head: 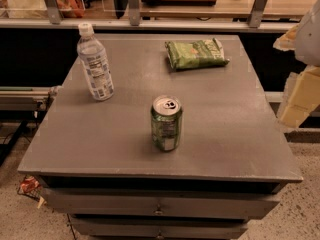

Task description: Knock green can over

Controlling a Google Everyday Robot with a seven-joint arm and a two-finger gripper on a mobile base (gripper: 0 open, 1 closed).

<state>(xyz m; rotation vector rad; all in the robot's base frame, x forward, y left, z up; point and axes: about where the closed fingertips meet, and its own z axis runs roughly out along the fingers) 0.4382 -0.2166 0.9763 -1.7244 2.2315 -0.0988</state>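
While the green can (166,123) is stood upright at the front middle of the table (230,134), water bottle (95,64) seen at its back left, snack bag (196,53) back right, gripper (300,96) held beyond its right edge, jaws open.

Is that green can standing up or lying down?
Upright: the green can shows its silver top; the gripper hangs at right.

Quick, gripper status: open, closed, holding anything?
Gripper: at the right edge of view, beside the table, well apart from the upright green can; it is open.
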